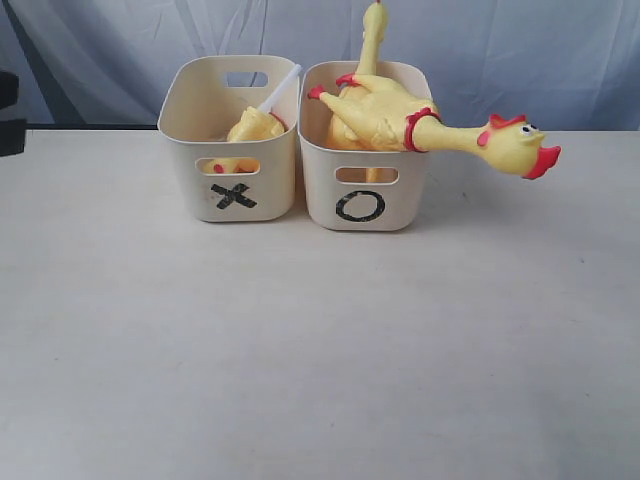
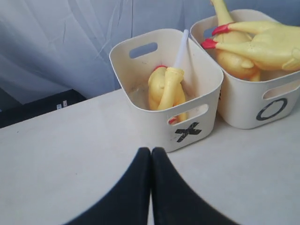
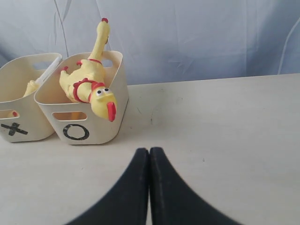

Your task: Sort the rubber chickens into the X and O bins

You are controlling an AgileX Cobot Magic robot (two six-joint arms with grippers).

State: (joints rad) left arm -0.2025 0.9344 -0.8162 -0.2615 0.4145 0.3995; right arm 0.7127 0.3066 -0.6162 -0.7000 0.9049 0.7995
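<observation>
The cream X bin stands left of the matching O bin at the back of the table. Inside the X bin lie a headless yellow chicken body and a white tube leaning on the rim. Two whole rubber chickens fill the O bin: one hangs over the right rim with its head out, another's neck sticks up behind. My left gripper is shut and empty, short of the X bin. My right gripper is shut and empty, apart from the O bin.
A pale tabletop spreads in front of the bins. A blue-grey cloth backdrop hangs behind them. A dark object sits at the far left edge.
</observation>
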